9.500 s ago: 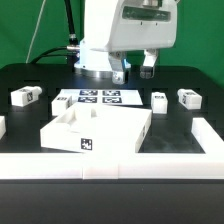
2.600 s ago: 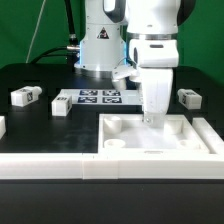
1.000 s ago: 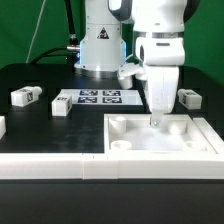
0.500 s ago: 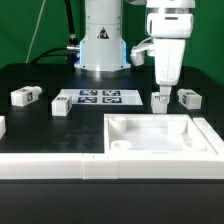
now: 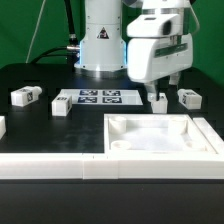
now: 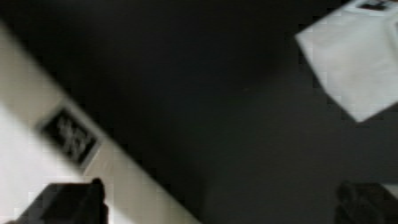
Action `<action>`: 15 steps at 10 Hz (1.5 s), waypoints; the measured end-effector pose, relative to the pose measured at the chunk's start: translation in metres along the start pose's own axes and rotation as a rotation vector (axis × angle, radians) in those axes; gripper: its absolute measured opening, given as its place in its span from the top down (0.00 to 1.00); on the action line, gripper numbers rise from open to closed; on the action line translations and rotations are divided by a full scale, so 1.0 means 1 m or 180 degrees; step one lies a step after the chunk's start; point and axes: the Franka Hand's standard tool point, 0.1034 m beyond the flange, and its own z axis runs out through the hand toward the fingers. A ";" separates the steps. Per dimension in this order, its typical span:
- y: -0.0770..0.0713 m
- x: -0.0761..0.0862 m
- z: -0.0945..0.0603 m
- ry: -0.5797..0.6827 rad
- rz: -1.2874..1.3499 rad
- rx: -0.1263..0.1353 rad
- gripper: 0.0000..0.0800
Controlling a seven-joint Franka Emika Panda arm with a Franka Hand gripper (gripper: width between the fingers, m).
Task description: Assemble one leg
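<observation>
A robot arm's gripper (image 5: 160, 87) hangs above the black tabletop (image 5: 40, 76), its fingers spread wide with nothing between them. A small white leg (image 5: 158, 101) stands just below it, behind the large square panel (image 5: 160, 136). This is probably the piece to be picked up next.

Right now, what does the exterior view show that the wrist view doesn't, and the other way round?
Exterior view only: the marker board, the large white panel in front of it, a leg below the raised arm, and similar blocks lying apart.
Wrist view only: the claw from above, with its fingertips wide apart and nothing between them, and a tagged white piece too close to identify.
Both: the black table with white parts on it.
</observation>
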 end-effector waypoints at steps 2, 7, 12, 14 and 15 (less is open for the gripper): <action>-0.022 0.009 0.001 0.0003 0.0778 0.0062 0.19; -0.036 0.012 0.004 -0.0020 0.2026 0.0159 0.19; -0.087 0.014 0.001 -0.0226 0.1894 0.0240 0.19; -0.089 0.015 0.000 -0.0768 0.1838 0.0335 0.19; -0.088 0.010 0.000 -0.1022 0.1847 0.0380 0.19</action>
